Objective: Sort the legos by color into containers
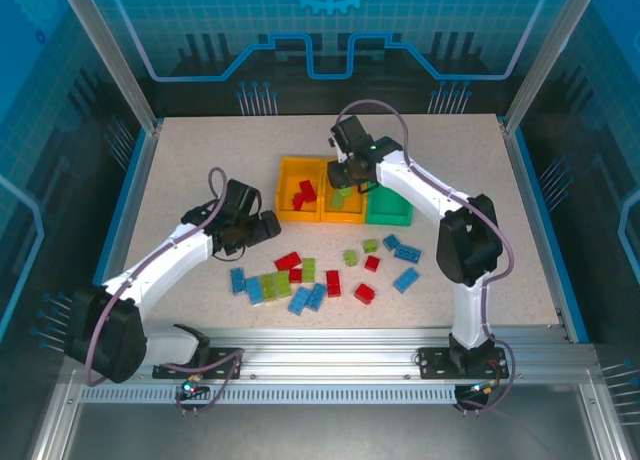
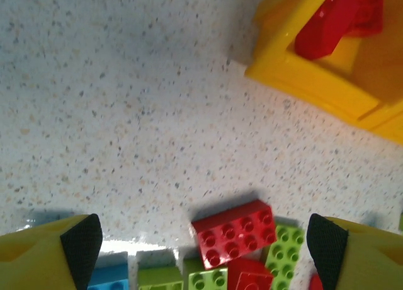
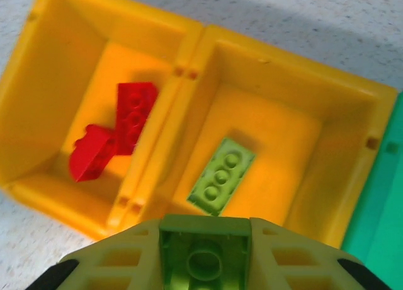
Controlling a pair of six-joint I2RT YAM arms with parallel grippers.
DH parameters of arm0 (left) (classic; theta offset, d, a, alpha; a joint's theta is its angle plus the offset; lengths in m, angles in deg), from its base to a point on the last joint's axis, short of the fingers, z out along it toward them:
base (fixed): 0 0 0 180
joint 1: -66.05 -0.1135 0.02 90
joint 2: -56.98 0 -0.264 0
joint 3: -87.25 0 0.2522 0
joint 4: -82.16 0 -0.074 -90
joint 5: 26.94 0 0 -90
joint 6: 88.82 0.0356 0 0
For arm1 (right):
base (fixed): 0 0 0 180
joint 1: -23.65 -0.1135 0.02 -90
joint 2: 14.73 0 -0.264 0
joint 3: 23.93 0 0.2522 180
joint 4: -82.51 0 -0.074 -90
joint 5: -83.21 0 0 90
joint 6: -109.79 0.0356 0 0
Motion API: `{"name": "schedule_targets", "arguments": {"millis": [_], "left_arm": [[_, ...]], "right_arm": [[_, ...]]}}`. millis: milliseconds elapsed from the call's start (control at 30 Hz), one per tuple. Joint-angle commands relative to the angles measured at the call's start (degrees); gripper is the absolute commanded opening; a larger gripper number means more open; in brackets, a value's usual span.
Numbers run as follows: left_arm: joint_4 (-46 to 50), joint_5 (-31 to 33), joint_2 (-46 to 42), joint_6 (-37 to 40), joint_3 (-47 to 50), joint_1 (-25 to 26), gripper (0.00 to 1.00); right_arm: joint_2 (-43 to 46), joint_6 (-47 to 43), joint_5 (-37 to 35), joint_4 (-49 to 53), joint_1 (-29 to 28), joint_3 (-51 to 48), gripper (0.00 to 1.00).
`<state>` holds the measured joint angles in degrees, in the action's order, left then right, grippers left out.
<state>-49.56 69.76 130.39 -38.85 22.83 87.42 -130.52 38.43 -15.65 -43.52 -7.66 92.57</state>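
**Green brick point(image 3: 203, 252) is hanging over the middle bin point(image 3: 296, 82)**

Overhead: the right gripper point(image 1: 352, 180) is hovering above the middle yellow bin, and the left gripper point(image 1: 262, 225) is sitting near the loose bricks point(image 1: 310, 278) on the table point(image 1: 200, 160).

Left wrist: its fingers point(image 2: 82, 243) are gaping wide, holding nothing, with a red brick point(image 2: 234, 232) lying below between them.

Right wrist: the fingers are clamping the light green brick. Another green one point(image 3: 221, 175) is lying inside that bin, and red ones point(image 3: 116, 135) are sitting in the left bin point(image 3: 44, 82).

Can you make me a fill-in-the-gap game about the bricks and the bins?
The bricks in the left yellow bin are ___. The right pincer holds a light ___ brick over the middle bin. The left pincer is ___, over loose bricks on the table. The bin at the row's right end is ___.
Missing words: red, green, open, green.
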Motion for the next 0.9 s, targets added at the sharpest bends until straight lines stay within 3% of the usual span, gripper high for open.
{"name": "schedule_targets", "arguments": {"millis": [0, 233, 367, 567, 867], "left_arm": [[1.51, 1.34, -2.82, -0.5, 2.64, 1.2, 0.89], [2.64, 1.17, -3.31, -2.9, 3.97, 4.56, 0.89], [1.99, 0.45, -1.31, -3.81, 3.99, 6.23, 0.89], [2.37, -3.15, 5.17, -7.71, 0.79, 6.65, 0.9], [1.15, -6.92, 12.57, -13.14, -3.03, 8.12, 0.95]], "right_arm": [[-5.45, 1.84, -1.17, 4.26, 1.1, 4.39, 0.32], [-11.67, 1.84, -2.8, 7.78, 1.76, 10.64, 0.38], [-12.27, 2.53, -1.61, 7.82, 1.95, 10.81, 0.52], [-10.4, 3.51, -0.15, 8.13, 1.96, 10.19, 0.66], [-3.86, 5.09, 2.25, 5.57, 1.91, 5.41, 0.73]]}}
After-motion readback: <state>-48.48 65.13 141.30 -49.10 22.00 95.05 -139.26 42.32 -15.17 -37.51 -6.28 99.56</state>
